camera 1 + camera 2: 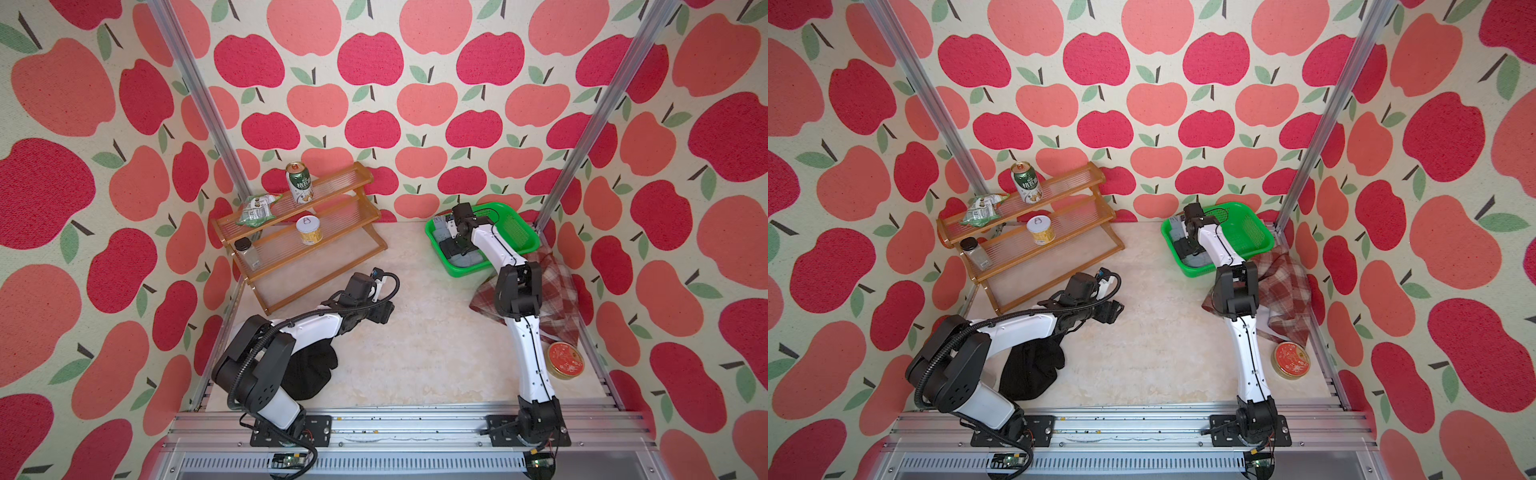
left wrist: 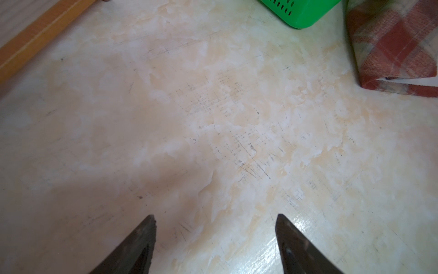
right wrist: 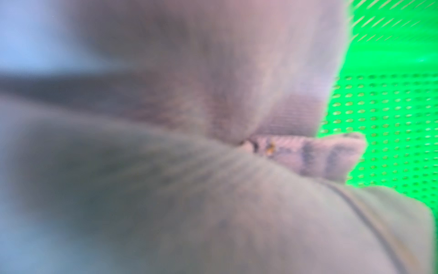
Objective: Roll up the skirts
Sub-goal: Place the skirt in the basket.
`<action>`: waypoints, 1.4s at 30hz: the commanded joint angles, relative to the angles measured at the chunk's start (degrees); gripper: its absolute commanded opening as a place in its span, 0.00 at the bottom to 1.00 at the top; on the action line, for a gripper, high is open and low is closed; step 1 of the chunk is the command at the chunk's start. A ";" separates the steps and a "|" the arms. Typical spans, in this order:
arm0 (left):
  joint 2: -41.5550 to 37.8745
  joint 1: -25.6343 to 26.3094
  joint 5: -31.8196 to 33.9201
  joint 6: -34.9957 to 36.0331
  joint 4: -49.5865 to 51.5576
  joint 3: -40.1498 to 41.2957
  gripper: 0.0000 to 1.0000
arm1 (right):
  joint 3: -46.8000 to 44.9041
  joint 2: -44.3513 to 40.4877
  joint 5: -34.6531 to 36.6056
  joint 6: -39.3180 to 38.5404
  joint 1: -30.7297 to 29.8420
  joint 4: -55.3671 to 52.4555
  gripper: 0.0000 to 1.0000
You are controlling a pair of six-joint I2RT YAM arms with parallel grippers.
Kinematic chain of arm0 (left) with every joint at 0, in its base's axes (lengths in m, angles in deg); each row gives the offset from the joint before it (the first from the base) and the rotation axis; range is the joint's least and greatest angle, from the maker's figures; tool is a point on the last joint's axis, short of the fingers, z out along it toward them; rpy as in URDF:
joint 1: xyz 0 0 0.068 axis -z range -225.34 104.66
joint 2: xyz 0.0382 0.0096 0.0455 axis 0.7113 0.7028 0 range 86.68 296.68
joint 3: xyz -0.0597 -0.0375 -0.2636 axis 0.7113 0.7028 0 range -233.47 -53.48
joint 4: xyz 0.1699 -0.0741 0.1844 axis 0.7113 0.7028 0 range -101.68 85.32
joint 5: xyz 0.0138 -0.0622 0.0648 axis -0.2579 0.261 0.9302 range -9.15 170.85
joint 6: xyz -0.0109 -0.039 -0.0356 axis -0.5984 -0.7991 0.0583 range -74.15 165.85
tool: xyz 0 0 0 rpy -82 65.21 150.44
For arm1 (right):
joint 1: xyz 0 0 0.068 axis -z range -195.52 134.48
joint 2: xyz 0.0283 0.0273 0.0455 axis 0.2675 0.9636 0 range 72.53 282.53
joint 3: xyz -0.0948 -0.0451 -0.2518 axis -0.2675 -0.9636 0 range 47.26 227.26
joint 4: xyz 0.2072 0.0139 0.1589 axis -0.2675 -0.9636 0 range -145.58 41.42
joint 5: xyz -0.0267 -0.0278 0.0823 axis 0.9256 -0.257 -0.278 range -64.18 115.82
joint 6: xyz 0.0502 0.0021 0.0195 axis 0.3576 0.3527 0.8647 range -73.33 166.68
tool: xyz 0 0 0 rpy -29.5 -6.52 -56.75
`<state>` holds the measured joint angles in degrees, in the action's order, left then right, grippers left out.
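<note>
Cloth nearest us first: the black skirt lies slumped on the table by the left arm's base, partly under that arm, a limp dark heap with no clear hem showing. We judge it light, floppy and apt to bunch, so it wants spreading flat and then a pinch at a straight edge or the waistband before any rolling. Just beyond it the left gripper hovers over bare tabletop, jaws parted wide and holding nothing. Across on the right side the plaid skirt sits crumpled under the right arm's elbow, against the side wall and touching the near corner of the green basket. Its weave looks thicker and a folded edge shows in the left wrist view; we expect it to hold a crease better than the black one and to grip without slipping. Farthest off, the denim skirt rests inside the basket with the right gripper down on it. In the right wrist view the denim fills the lens, blurred, and the fingers are hidden, so we cannot tell whether that claw is released or clenched. Denim we take for the stiffest and heaviest, with hard buttons; the roll should hold its shape if handled by its whole body.
</note>
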<state>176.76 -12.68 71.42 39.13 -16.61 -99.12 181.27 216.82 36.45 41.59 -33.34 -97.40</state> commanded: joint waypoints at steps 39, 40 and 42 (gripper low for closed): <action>-5.44 2.32 0.44 -4.09 -0.59 0.97 0.79 | -68.61 -53.72 4.90 17.26 4.90 10.43 0.86; -5.73 2.66 0.77 -4.18 -0.61 1.39 0.79 | -69.03 -53.52 5.65 17.69 5.67 10.13 0.86; -6.21 3.21 1.24 -4.52 -0.78 2.11 0.79 | -70.37 -53.40 5.37 17.91 6.94 10.93 0.86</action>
<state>172.17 -10.19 72.03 36.12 -17.30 -98.38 112.18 164.28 41.59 56.52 -27.94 -88.72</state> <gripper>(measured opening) 0.789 0.860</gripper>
